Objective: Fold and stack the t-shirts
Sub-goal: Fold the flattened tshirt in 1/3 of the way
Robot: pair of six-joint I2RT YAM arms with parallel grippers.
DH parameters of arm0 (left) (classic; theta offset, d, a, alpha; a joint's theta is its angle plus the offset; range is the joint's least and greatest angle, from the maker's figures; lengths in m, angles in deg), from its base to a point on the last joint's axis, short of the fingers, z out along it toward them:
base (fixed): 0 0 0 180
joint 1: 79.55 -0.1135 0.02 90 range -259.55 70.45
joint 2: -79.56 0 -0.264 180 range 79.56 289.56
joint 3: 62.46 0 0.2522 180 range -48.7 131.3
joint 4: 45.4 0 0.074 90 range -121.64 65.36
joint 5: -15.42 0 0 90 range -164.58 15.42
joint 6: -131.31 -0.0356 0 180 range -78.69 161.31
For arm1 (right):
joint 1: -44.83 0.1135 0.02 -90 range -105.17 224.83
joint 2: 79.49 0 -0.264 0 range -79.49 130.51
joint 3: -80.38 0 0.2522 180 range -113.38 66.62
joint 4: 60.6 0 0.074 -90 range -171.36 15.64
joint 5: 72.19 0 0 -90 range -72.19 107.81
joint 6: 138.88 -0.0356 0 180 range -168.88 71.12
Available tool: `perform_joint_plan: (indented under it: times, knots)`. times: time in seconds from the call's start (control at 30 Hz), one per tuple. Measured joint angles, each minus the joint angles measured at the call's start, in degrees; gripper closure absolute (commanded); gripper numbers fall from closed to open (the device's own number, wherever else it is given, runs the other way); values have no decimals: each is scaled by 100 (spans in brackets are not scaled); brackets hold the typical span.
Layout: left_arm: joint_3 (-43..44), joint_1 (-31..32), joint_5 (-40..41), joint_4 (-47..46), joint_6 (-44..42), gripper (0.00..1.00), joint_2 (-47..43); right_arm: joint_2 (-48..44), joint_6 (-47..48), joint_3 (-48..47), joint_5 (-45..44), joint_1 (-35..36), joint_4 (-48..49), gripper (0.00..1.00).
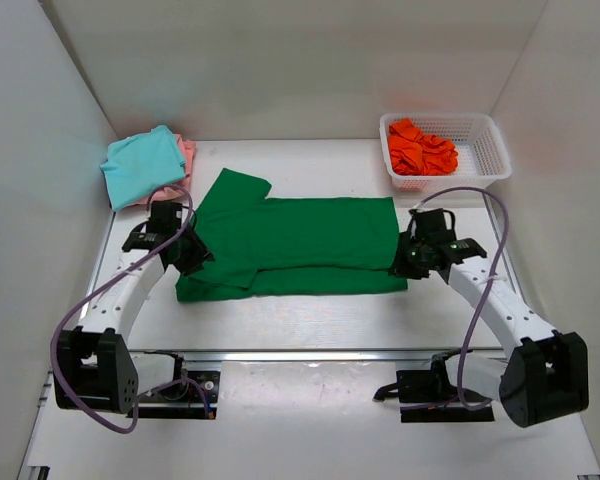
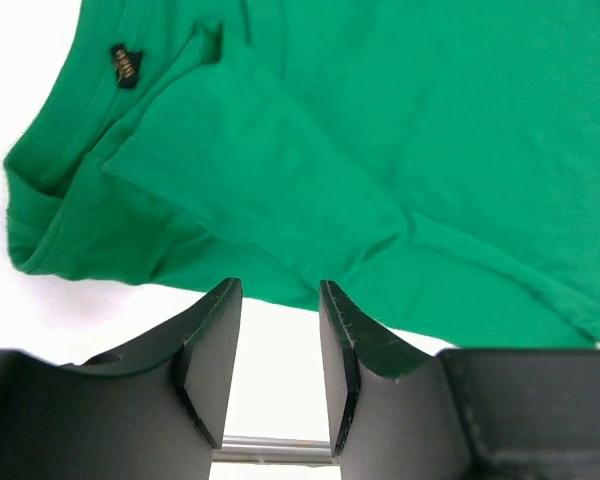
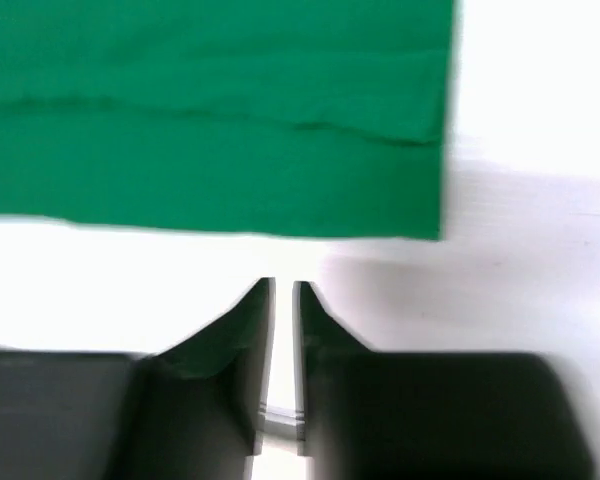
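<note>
The dark green t-shirt (image 1: 300, 240) lies flat mid-table, its long sides folded in and one sleeve (image 1: 235, 185) sticking out at the far left. My left gripper (image 1: 192, 250) is open and empty at the shirt's left end; in the left wrist view (image 2: 280, 295) its tips sit just short of the rumpled green edge (image 2: 380, 130). My right gripper (image 1: 405, 258) is at the shirt's right hem, jaws nearly together with nothing between them (image 3: 283, 290), just off the green cloth (image 3: 210, 120). The teal shirt (image 1: 142, 165) lies folded on the pink one (image 1: 187, 152) at the back left. The orange shirt (image 1: 420, 148) is crumpled in the basket.
A white mesh basket (image 1: 490, 150) stands at the back right corner. White walls close in the table on the left, back and right. A metal rail (image 1: 310, 354) runs along the near edge in front of the arm bases.
</note>
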Motion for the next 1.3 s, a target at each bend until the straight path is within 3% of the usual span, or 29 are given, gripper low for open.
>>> perform_joint_plan:
  times: [0.03,0.13,0.77,1.3]
  knots:
    - [22,-9,-35,-20,42,52,-22,-50,-9,42,39,-146,28,100]
    - [105,-24,-107,-22,107,52,48,13,24,275,131,-551,118,100]
    - [387,-11,-249,-59,131,52,483,1235,50,715,282,-968,1226,99]
    - [990,-92,-369,-258,133,53,1392,2487,9,-669,420,-1001,1318,100]
